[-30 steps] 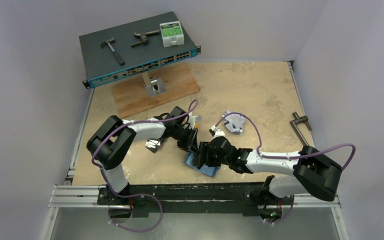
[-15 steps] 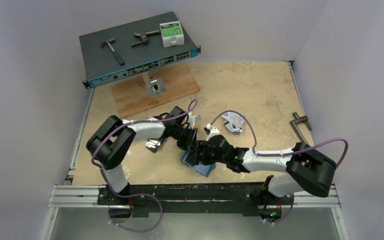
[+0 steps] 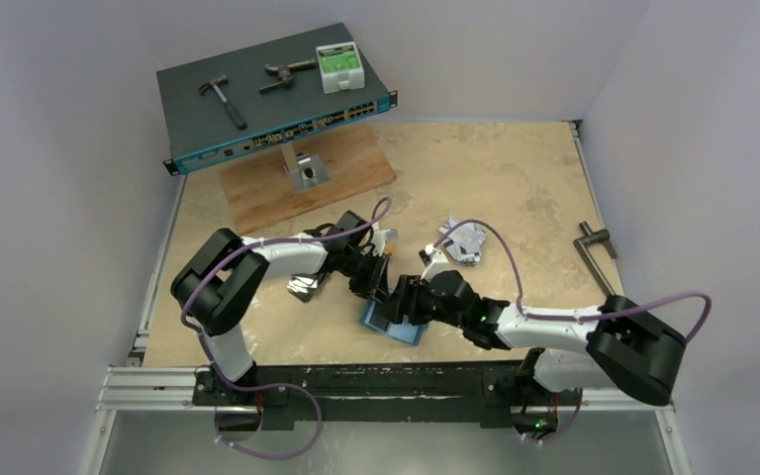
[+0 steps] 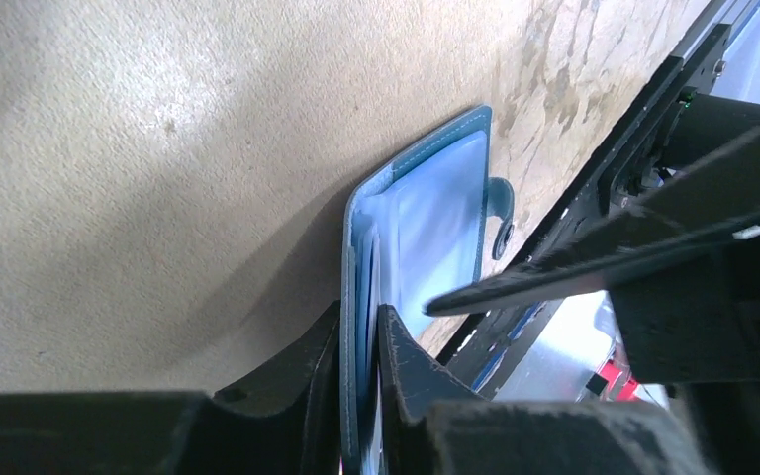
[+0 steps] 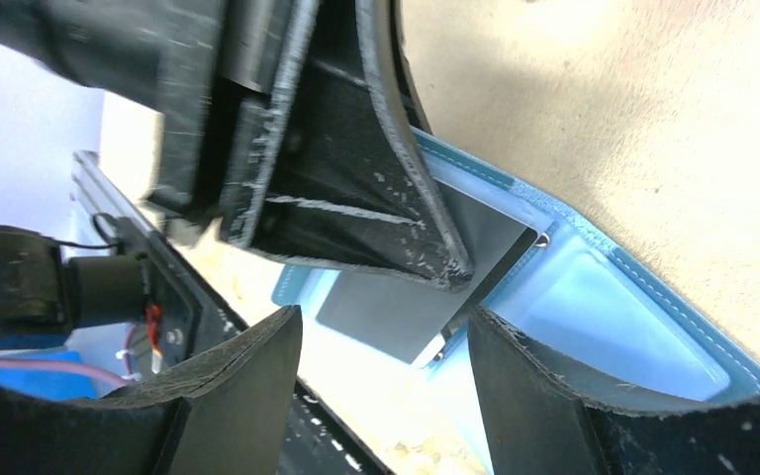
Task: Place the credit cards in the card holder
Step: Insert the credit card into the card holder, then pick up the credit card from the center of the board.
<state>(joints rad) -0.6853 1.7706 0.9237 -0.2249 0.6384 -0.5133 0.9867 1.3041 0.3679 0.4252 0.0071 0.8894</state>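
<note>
The teal-blue card holder [image 3: 393, 324] lies open near the table's front edge. My left gripper [image 4: 359, 332] is shut on one edge of the card holder [image 4: 426, 228], whose snap tab shows at its far side. My right gripper [image 5: 386, 346] is open and empty, hovering just over the card holder [image 5: 604, 307]. A silver-grey card [image 5: 426, 287] sits partly in an inner slot, with the left gripper's finger [image 5: 356, 198] over it. Grey cards [image 3: 465, 242] lie further back on the table. A dark card pile [image 3: 303, 287] lies beside the left arm.
A network switch [image 3: 267, 99] carrying a hammer [image 3: 223, 99] and a small white box [image 3: 338, 67] stands at the back left over a wooden board [image 3: 307, 183]. A metal clamp [image 3: 592, 245] lies at the right edge. The two wrists are crowded together over the holder.
The card holder has shifted slightly left under the grippers. My right forearm and elbow have swung out and back, with the wrist staying over the holder. The left arm has barely moved.
</note>
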